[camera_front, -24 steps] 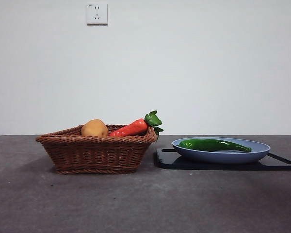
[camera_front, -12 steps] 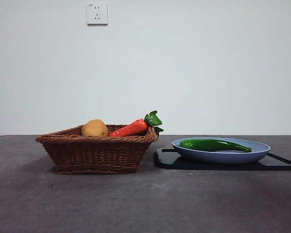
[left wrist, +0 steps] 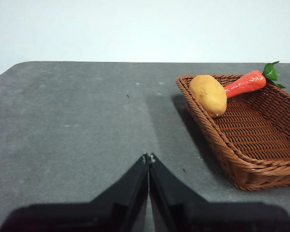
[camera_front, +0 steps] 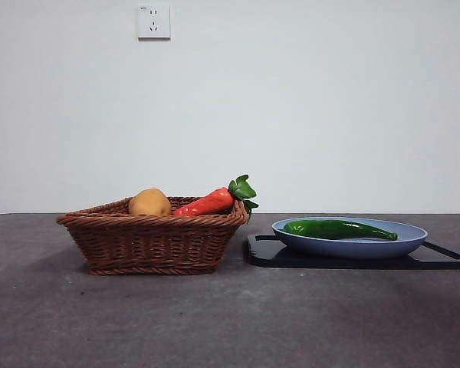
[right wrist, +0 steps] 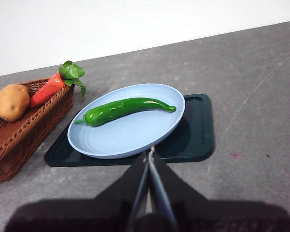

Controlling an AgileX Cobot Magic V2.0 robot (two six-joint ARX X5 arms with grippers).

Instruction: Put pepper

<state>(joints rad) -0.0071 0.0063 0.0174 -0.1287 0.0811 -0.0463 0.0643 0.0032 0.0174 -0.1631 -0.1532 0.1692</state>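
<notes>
The pepper (camera_front: 339, 228) lies flat in the blue plate (camera_front: 349, 245), its long axis running across the front view from side to side. Its thicker stem end points toward the wicker basket (camera_front: 155, 242) and its tapered tip points away from it; the right wrist view shows the same lie, with a slight curve along its length (right wrist: 128, 109). The plate (right wrist: 125, 135) sits on a dark tray (right wrist: 193, 133) that rests on the grey bench (camera_front: 230, 322), just beside the basket.

In the basket a potato (camera_front: 149, 202) and a carrot (camera_front: 207, 202) lie side by side, the carrot's green leafy top (camera_front: 242, 188) hanging over the rim nearest the plate.

Neither arm shows in the front view. The right claw (right wrist: 149, 151) hangs above the near rim of the plate, clenched with its jaws pressed together and empty. The left claw (left wrist: 148, 156) is likewise closed on nothing, held over bare bench beside the basket (left wrist: 241, 145), with the potato (left wrist: 209, 94) and carrot (left wrist: 244, 83) ahead of it.
</notes>
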